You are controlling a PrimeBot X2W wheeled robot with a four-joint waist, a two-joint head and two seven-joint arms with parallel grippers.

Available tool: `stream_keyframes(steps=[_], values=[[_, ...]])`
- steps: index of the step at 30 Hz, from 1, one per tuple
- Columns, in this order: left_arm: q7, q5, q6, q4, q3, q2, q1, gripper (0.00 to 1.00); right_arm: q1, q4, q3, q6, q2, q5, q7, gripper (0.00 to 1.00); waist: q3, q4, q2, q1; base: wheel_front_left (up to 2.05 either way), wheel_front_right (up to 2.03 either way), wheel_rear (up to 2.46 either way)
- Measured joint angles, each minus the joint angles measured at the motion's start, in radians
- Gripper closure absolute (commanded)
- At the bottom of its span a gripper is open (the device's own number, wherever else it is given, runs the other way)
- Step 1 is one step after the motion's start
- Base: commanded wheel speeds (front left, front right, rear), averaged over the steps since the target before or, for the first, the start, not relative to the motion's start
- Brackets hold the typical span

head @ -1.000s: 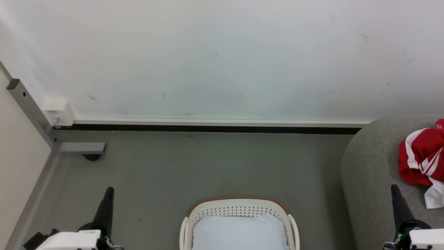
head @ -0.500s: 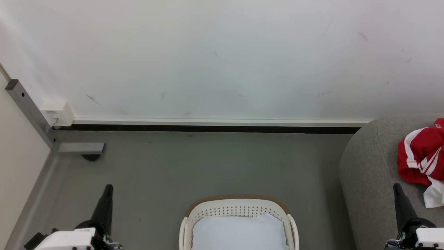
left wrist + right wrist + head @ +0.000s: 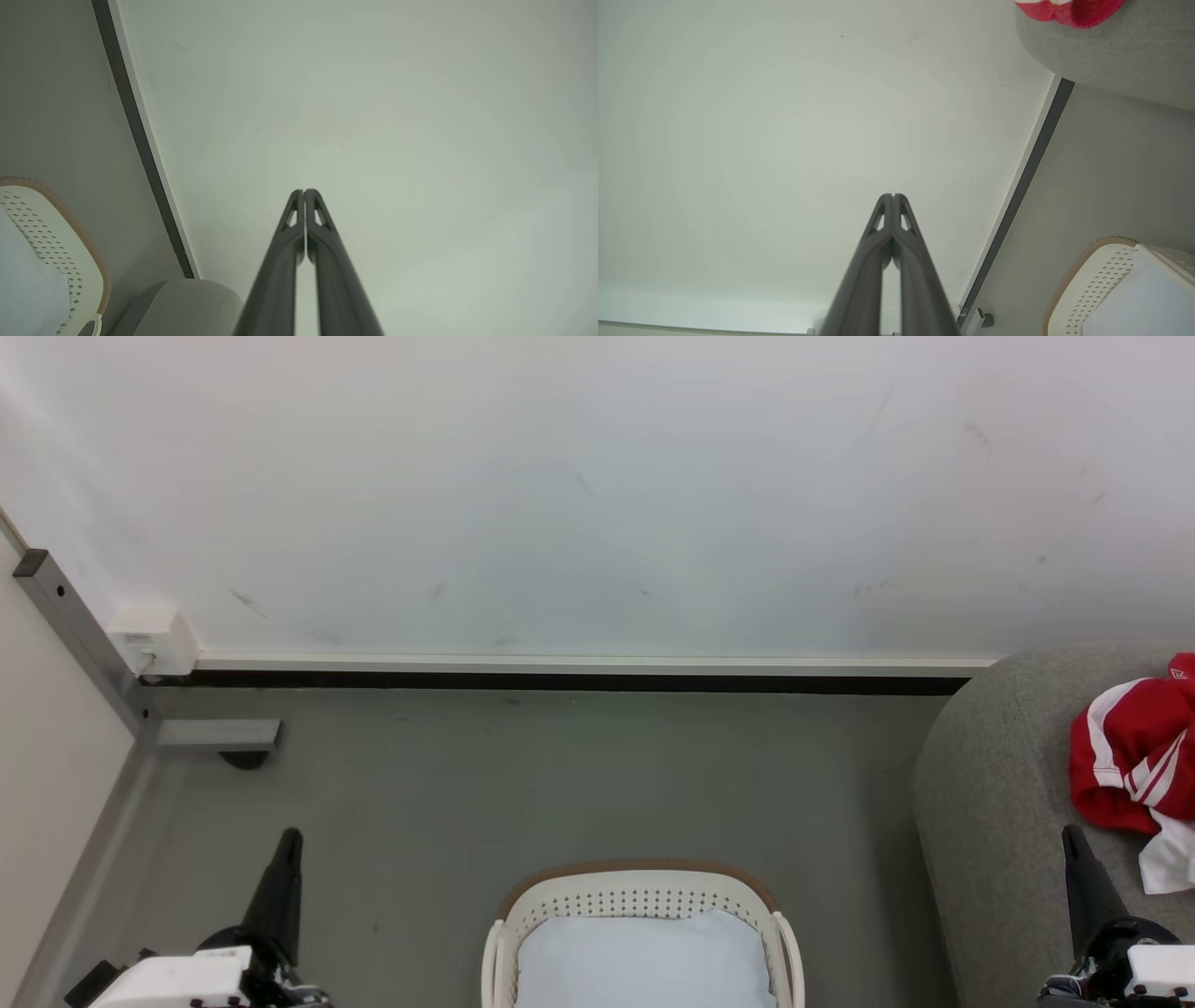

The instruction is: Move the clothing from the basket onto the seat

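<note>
Red clothing [image 3: 1125, 770] lay heaped on the grey seat [image 3: 999, 803], basket [image 3: 639, 894] on floor [image 3: 560, 775] held a pale pad [image 3: 644, 961], left pincer [image 3: 303, 191] and right pincer [image 3: 893, 196] both closed, empty.

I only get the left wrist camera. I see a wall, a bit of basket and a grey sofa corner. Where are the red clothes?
Observer: The clothing lies on the sofa, at the right edge of the head view.
Operator: Is there anything red in the basket?
Observer: From the head view, the part of the basket that shows holds a pale pad and nothing red; its near end is cut off.
Operator: What about my other gripper?
Observer: The right gripper is shut with nothing in it, pointing at the wall.
</note>
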Motion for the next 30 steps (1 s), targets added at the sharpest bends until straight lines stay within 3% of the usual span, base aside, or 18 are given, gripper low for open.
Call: stream_keyframes(steps=[30], values=[[0.0, 0.0, 0.0, 0.0, 0.0, 0.0, 0.0, 1.0, 0.0, 0.0, 0.006, 0.0, -0.006, 0.005, -0.005, 1.0, 0.0, 0.0, 0.0, 0.0, 0.0, 0.0, 0.0]])
